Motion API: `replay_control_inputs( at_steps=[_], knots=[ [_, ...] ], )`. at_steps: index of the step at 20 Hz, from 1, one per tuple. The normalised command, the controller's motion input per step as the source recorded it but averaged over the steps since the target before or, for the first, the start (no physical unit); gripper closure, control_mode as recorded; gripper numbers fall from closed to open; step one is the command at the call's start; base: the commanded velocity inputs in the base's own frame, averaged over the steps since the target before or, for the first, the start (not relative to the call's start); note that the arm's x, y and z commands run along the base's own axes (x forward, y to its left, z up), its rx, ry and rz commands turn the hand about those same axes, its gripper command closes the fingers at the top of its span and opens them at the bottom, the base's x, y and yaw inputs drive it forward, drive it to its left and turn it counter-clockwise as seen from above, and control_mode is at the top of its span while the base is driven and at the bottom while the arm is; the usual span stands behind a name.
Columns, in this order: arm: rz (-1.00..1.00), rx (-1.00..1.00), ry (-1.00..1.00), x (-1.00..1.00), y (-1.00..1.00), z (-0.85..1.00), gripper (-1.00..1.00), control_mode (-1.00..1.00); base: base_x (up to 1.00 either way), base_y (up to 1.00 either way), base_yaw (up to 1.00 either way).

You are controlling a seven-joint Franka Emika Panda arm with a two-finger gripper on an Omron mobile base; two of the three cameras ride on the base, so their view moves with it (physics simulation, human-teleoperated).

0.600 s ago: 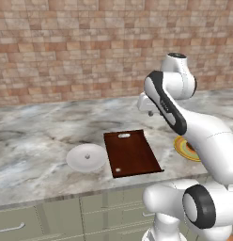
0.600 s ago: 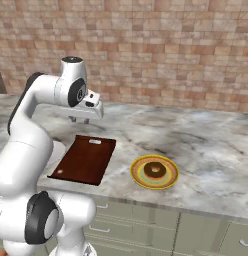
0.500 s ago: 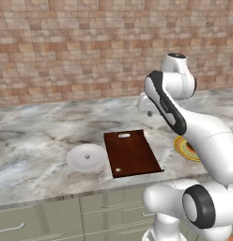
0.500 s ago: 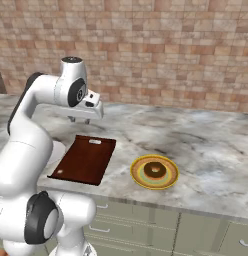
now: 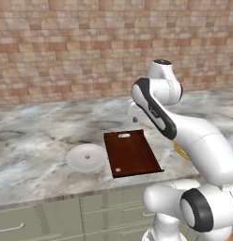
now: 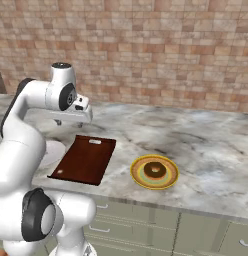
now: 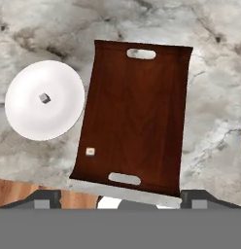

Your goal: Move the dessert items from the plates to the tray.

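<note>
Status, unchanged from a moment ago: claw (image 5: 133,114) released, empty, above tray (image 7: 137,112); doughnut (image 6: 155,170) on yellow-rimmed plate (image 6: 138,176), grey morsel (image 7: 44,98) on white plate (image 7: 25,121); no transfer yet begun.

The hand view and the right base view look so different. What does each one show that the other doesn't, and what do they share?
Hand view alone: the tiny grey morsel at the centre of the white plate, seen from straight above. Right base view alone: the brown doughnut on the yellow-rimmed plate, the brick wall, and the white arm with its gripper above the counter. Both: the dark reddish-brown tray with its pale slot, on the marble counter.
</note>
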Motion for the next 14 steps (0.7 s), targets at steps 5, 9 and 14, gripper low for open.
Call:
replay_control_inputs(
  at_steps=[5,9,14],
  knots=[
    [0.12,-0.02,0.04,0.1,0.66,-0.34,-1.0,-1.0,0.0,0.0,0.0],
    [0.15,-0.06,0.11,0.3,0.8,-0.41,-1.0,-1.0,0.0,0.0,0.0],
    [0.13,-0.05,0.17,0.36,0.72,-0.24,-1.0,-1.0,0.0,0.0,0.0]
  ],
)
